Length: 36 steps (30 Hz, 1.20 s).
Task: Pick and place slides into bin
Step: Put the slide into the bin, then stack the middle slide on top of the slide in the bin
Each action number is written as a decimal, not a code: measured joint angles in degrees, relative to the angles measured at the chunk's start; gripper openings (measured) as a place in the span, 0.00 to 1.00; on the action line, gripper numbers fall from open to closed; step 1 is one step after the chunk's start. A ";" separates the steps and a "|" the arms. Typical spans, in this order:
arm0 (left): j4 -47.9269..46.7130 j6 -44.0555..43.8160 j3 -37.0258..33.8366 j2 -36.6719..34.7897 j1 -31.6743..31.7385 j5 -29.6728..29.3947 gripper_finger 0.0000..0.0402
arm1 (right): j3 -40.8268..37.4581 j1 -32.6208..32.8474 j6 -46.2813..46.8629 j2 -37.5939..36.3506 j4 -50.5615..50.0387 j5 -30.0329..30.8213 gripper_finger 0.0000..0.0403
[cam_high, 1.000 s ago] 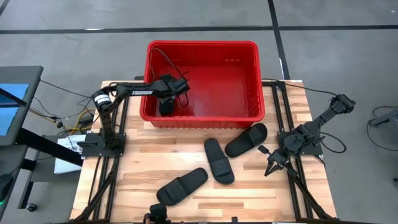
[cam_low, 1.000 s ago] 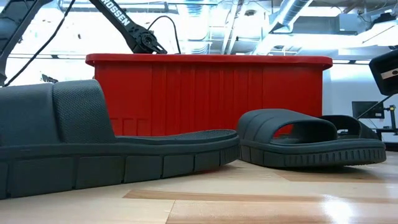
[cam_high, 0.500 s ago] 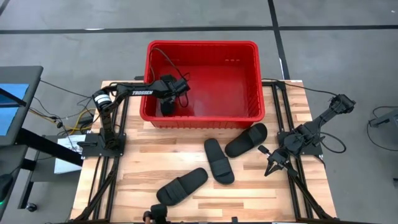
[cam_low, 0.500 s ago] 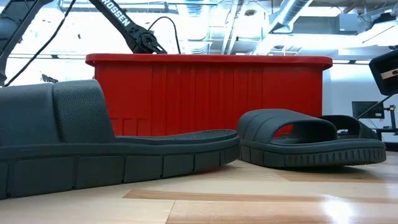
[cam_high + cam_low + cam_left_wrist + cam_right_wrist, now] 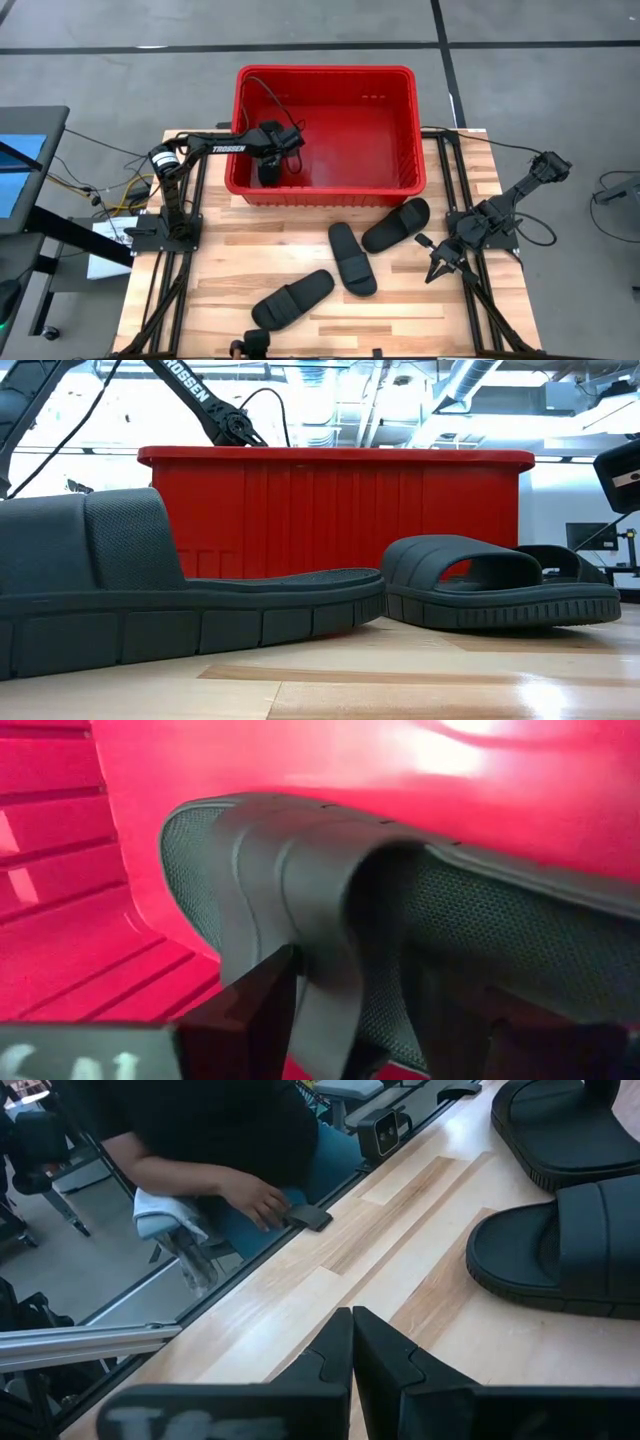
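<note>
The red bin stands at the table's far side. One black slide lies inside it, in the near left corner. My left gripper reaches down into the bin over that slide, open, one finger on each side of the slide's strap. Three more slides lie on the table in front of the bin: one near the bin, one in the middle, one toward the near edge. My right gripper waits shut at the table's right edge. My left gripper comes down slanting into the bin and straddles the near edge of the slide's strap, one finger outside it and one finger under its arch. Whether either finger touches the strap I cannot tell. The slide rests in the bin.
The bin's tall ribbed wall rises behind the slides on the table. Beyond the table's edge a person's hand rests on their lap in the right wrist view. Bare wood lies at the table's left half.
</note>
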 joint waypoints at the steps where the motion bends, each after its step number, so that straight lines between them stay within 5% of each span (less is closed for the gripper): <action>1: -0.93 0.04 0.38 0.00 0.00 0.25 0.41 | 0.00 -0.01 -0.01 0.02 -0.01 0.00 0.00; 36: -32.28 2.53 19.30 0.00 2.60 15.13 0.41 | 0.00 -0.01 0.00 0.02 -0.02 0.00 0.00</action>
